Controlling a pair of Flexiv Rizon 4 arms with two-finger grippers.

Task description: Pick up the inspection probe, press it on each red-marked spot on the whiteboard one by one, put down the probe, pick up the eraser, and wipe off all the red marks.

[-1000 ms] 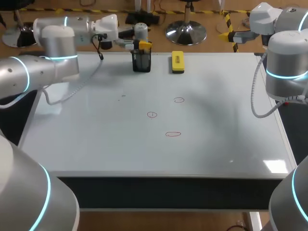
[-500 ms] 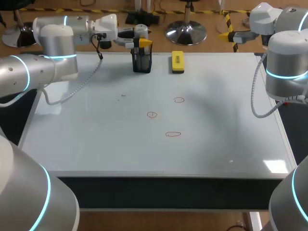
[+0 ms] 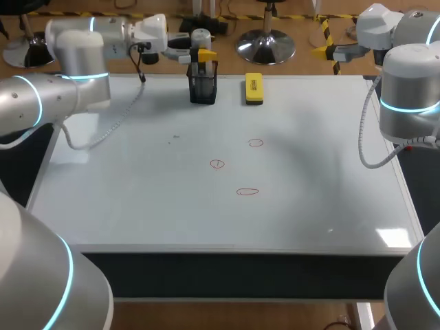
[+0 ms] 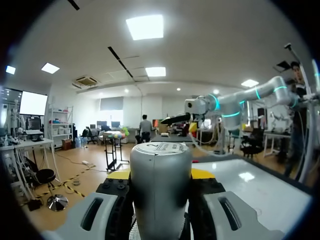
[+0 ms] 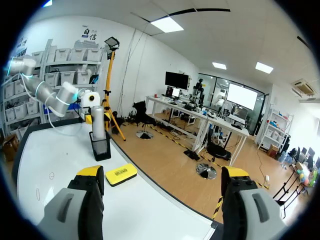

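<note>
The whiteboard (image 3: 137, 206) covers the tabletop. At its far edge the left gripper (image 3: 204, 54) is clamped on the grey inspection probe (image 4: 161, 175), upright over the black holder (image 3: 203, 88). The yellow eraser (image 3: 254, 89) lies just beside the holder. The right gripper (image 5: 163, 172) gapes wide, holding nothing. Three red marks (image 3: 247, 192) sit mid-board.

Both arms are built of rounded silver-grey segments with glowing cyan rings at the joints, and the same rings band the big grey domes in the lower corners. The left arm (image 3: 69, 89), upper left of the frame, ends in a white wrist housing (image 3: 150, 31), and a pale grey cable (image 3: 117, 118) loops beneath it. The right arm (image 3: 405, 103), at the right edge, trails a grey cord (image 3: 362, 137). The right hand (image 5: 162, 173) has light grey fingers (image 5: 82, 210) with oval slots and bright yellow tips (image 5: 91, 172). The left hand (image 4: 161, 174) matches, with black inner parts.
</note>
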